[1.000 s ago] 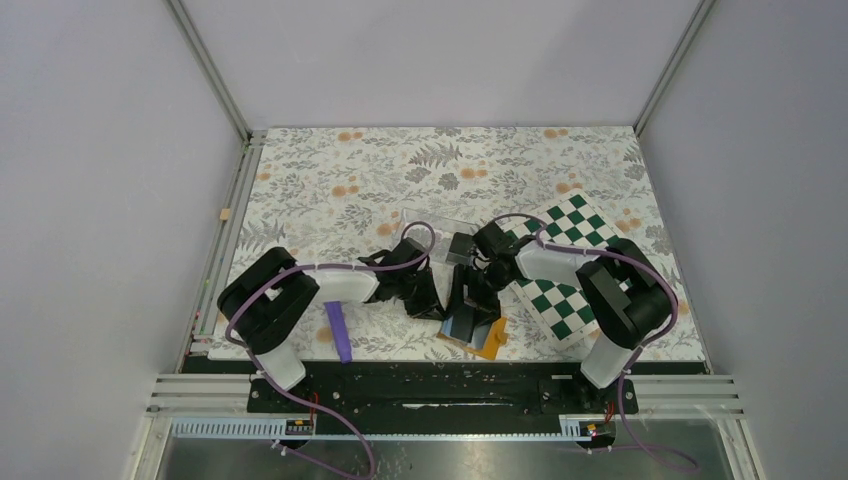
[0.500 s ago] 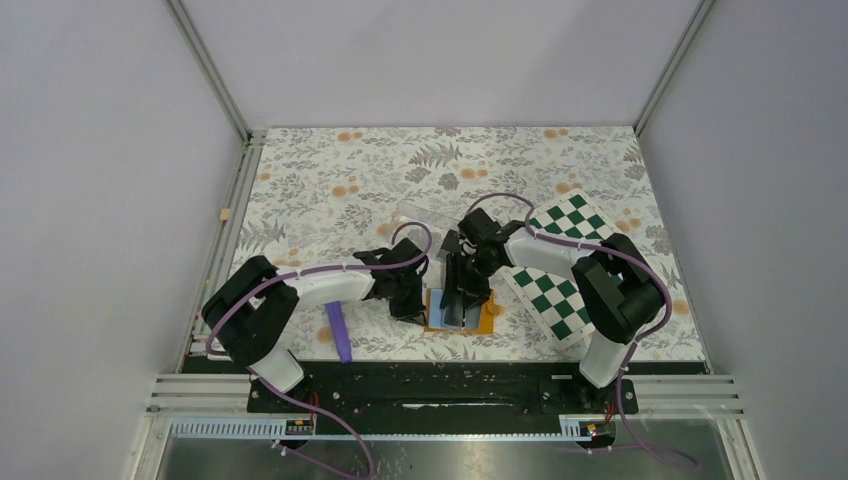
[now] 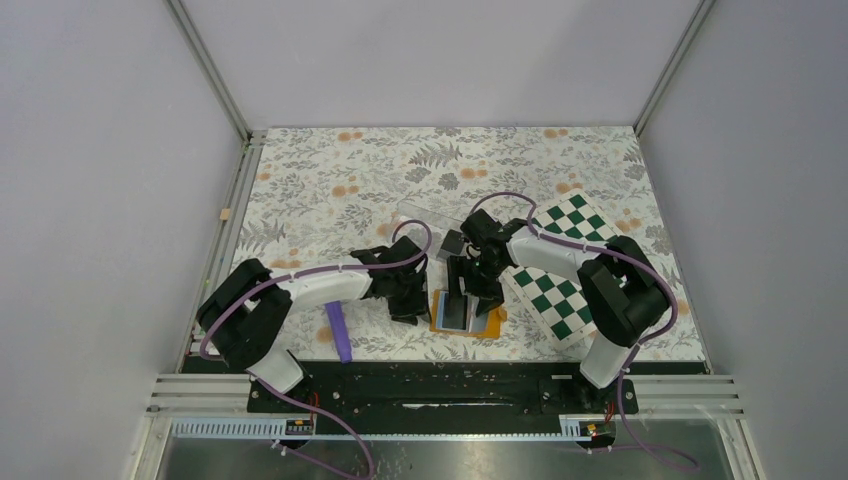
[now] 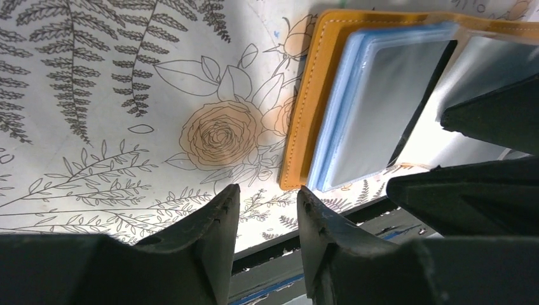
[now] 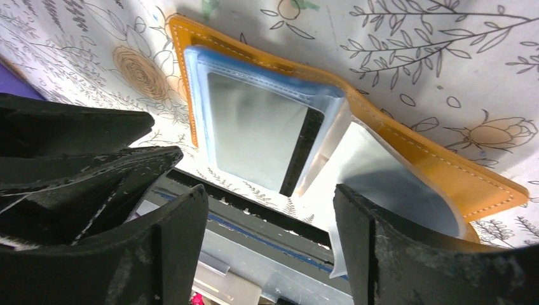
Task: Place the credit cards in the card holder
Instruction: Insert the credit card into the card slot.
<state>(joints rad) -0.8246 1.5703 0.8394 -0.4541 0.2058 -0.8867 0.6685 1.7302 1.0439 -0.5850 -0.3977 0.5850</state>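
Note:
The card holder (image 3: 488, 322) lies open on the floral mat near the front edge, orange cover down and light blue pockets up. It also shows in the left wrist view (image 4: 304, 95) and the right wrist view (image 5: 445, 170). A dark grey credit card (image 5: 254, 130) sits in a clear pocket, its black edge showing. My left gripper (image 3: 410, 303) is open and empty just left of the wallet. My right gripper (image 3: 470, 292) is open over the wallet, one finger (image 5: 381, 254) beside a loose clear sleeve. A small grey card-like piece (image 3: 451, 245) lies behind the wallet.
A green-and-white chequered board (image 3: 560, 275) lies right of the wallet, under the right arm. A purple strip (image 3: 338, 331) lies in front of the left arm. A clear plastic box (image 3: 425, 215) stands behind the grippers. The black front rail (image 3: 440, 372) runs just below the wallet.
The wallet has gone from tilted near the rail to lying flat and square a little farther back. Both grippers stayed beside and over it; little has moved in the last half second.

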